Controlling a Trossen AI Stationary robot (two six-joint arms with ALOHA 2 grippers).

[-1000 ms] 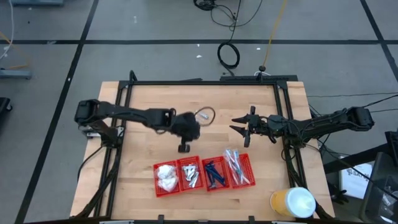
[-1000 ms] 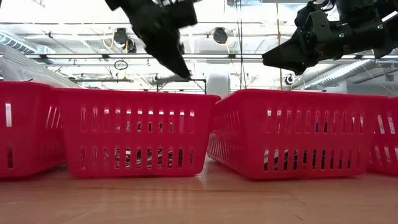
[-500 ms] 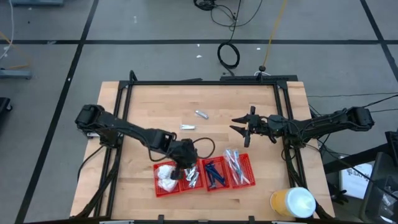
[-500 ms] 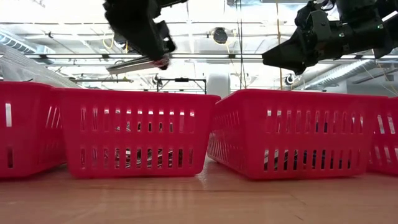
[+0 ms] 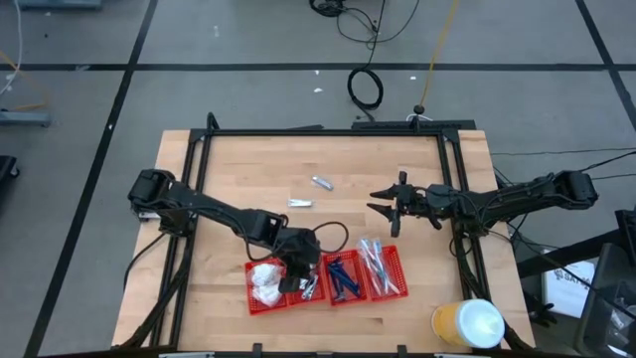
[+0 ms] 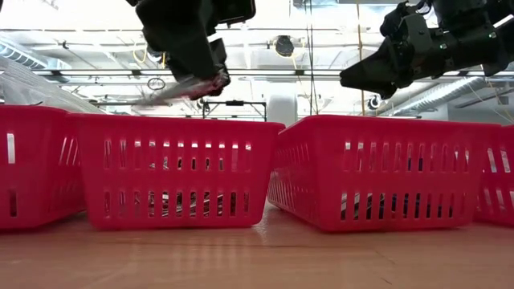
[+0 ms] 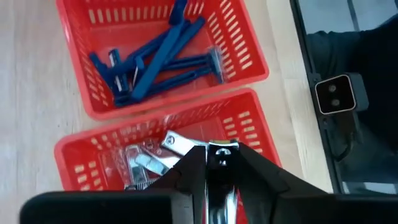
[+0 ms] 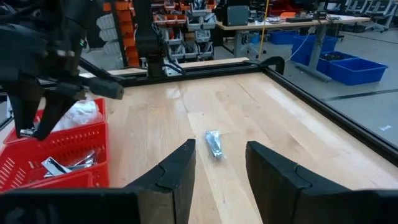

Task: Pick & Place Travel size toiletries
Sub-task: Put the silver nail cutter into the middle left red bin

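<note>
The left gripper (image 5: 298,276) hung over the second red basket (image 5: 302,291) from the left in the row of four, its fingers (image 7: 186,177) pinched on a silvery nail clipper that stuck out flat from the tips above the rim. More nail clippers (image 7: 146,163) already lay in that basket (a loose heap under the gripper). The neighbouring basket (image 7: 249,56) held the dark blue sticks (image 5: 343,275), the far right one the clear-wrapped sticks (image 5: 376,265), and the far left one the white packets (image 5: 264,282).

Two nail clippers lay on the bare table (image 5: 238,169) well behind the baskets: one (image 5: 300,203) near the middle, another (image 5: 322,182) a little beyond it, apart from each other.

The right gripper (image 5: 379,201) waited in the air over the table's right half, fingers (image 8: 180,168) parted and holding nothing, pointing towards the loose nail clippers.

A yellow cup with a white lid (image 5: 467,323) stood at the table's near right corner.
</note>
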